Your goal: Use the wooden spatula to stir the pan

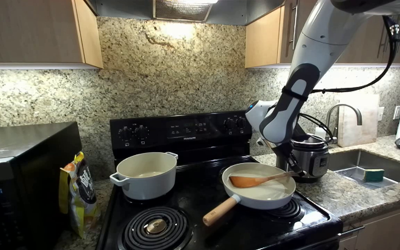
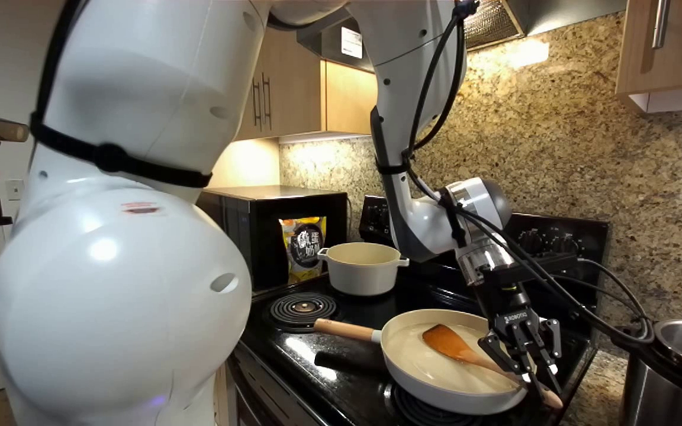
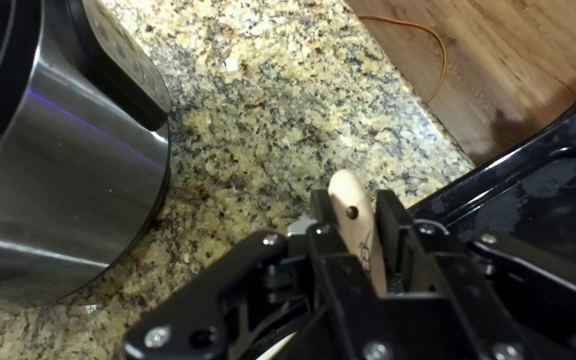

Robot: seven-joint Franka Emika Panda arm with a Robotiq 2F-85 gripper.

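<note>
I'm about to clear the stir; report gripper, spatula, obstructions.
Gripper astride wooden spatula at its handle, firm grip unconfirmed. Blade inside pan. Steel cooker close by, possible snag.

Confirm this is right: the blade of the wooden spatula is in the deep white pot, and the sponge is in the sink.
No: the blade of the wooden spatula is in the frying pan, not the deep white pot, as both exterior views show. The sponge is indeed in the sink.
</note>
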